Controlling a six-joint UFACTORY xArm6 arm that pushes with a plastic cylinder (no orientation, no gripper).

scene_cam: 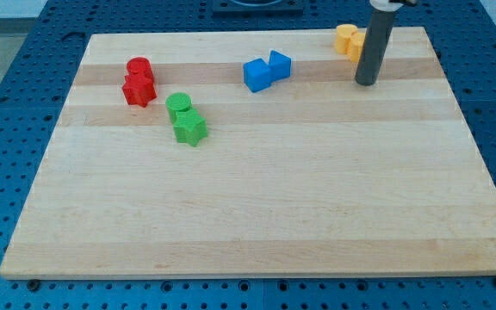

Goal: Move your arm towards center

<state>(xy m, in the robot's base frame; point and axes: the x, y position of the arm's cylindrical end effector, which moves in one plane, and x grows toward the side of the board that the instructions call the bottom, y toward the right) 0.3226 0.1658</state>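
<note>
My tip (366, 83) rests on the wooden board (257, 207) near the view's top right. The rod rises from it and partly hides two yellow blocks (347, 40) just above and left of the tip. Two blue blocks sit touching to the tip's left: a blue cube (280, 65) and a smaller blue triangular block (257, 75). Further left are a green cylinder (178, 106) touching a green star-like block (190, 128). At the view's upper left a red cylinder (139, 68) touches a red star-like block (139, 89).
The board lies on a blue perforated table (24, 86) that shows around all its edges. A dark fixture (257, 5) sits beyond the board's top edge.
</note>
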